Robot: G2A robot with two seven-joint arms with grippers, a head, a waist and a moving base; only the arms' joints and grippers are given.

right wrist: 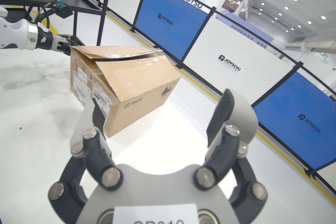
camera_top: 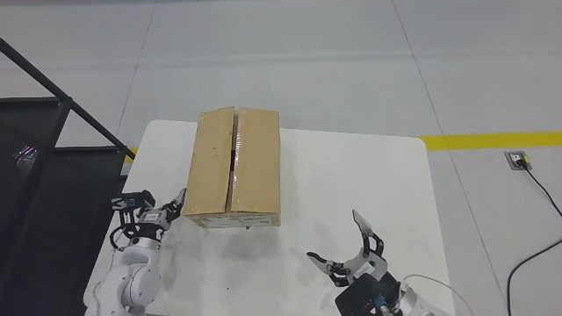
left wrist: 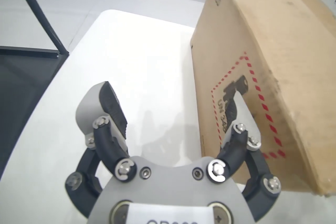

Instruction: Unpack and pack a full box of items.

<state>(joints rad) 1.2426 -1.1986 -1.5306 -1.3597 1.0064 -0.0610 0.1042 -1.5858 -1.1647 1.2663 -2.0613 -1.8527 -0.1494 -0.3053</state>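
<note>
A brown cardboard box (camera_top: 235, 167) stands on the white table (camera_top: 351, 175), its two top flaps folded down with a narrow gap along the middle. My left gripper (camera_top: 151, 206) is open at the box's near left corner. In the left wrist view the gripper (left wrist: 173, 88) holds nothing, and one finger (left wrist: 240, 104) lies close against the box's printed side (left wrist: 262, 51). My right gripper (camera_top: 335, 237) is open over the table in front of the box, to its right and clear of it. The right wrist view has this gripper (right wrist: 160, 101) empty, with the box (right wrist: 136, 78) beyond it, flaps slightly lifted.
A black metal rack (camera_top: 53, 167) stands just off the table's left edge. A cable (camera_top: 531, 237) lies on the floor to the right. Bare table lies in front of and to the right of the box. Blue and white partition panels (right wrist: 236, 62) line the room behind.
</note>
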